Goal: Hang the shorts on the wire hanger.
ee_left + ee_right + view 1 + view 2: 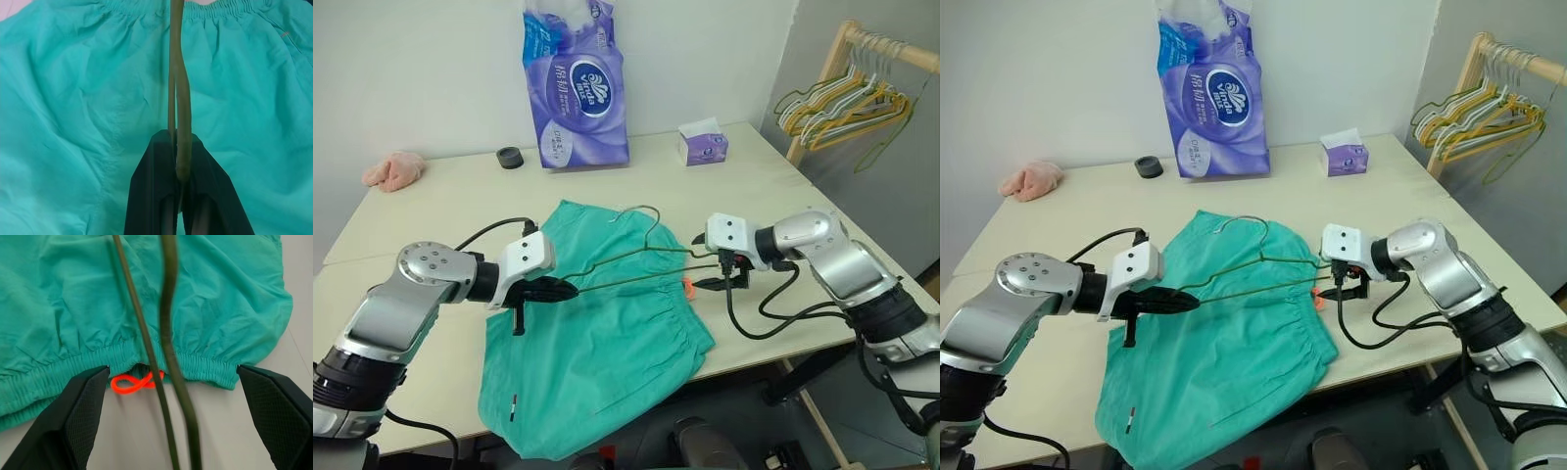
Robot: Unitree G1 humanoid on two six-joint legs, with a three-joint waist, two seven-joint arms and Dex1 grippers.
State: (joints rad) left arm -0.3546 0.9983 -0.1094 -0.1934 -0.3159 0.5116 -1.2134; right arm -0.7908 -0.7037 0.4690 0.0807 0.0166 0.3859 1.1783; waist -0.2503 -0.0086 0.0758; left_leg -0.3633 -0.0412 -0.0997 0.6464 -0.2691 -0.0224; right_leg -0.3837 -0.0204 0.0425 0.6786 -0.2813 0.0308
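The teal-green shorts [597,333] lie flat on the table [450,211], waistband toward my right, where an orange loop [129,383] sticks out. The olive wire hanger [646,277] hovers level just above them, hook [638,210] pointing away from me. My left gripper [563,290] is shut on the hanger's left shoulder; in the left wrist view its black fingers [156,166] pinch both wires [178,98]. My right gripper [720,274] stands open at the hanger's right end. Its fingers [83,406] are spread wide, and the two wires [166,333] pass between them untouched.
At the back of the table stand a purple tissue pack [576,83], a small tissue box [703,144], a black tape roll [510,158] and a pink cloth lump [393,171]. A wooden rack with bunched hangers [847,103] stands to the right. The shorts' legs overhang the near table edge.
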